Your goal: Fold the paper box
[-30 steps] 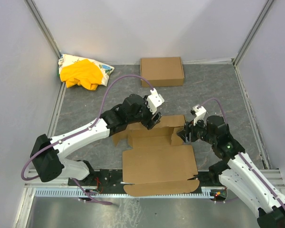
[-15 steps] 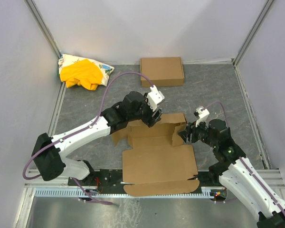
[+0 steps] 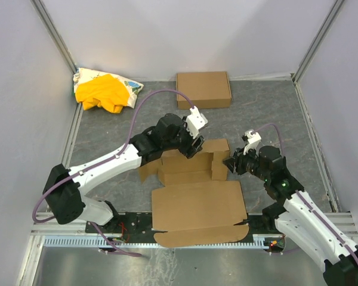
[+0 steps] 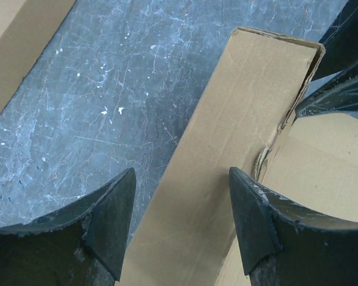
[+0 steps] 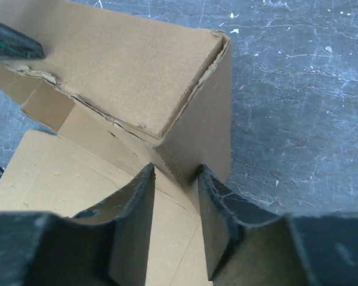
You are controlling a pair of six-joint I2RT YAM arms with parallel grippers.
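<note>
The paper box lies in the middle of the mat, its wide lid panel flat toward the arms and its far panels raised. My left gripper is open over the far wall; in the left wrist view the fingers stand either side of that upright cardboard panel without pinching it. My right gripper is at the box's right end. In the right wrist view its fingers are a little apart, and the upright side flap reaches down into the gap and touches the right finger.
Another neat brown carton sits at the back centre. A yellow cloth bundle lies in the back left corner. White walls close in three sides of the grey mat. A metal rail runs along the near edge.
The box's far panels have folded up more and shifted slightly left. My right gripper has moved in against the right side flap. My left gripper has stayed almost still.
</note>
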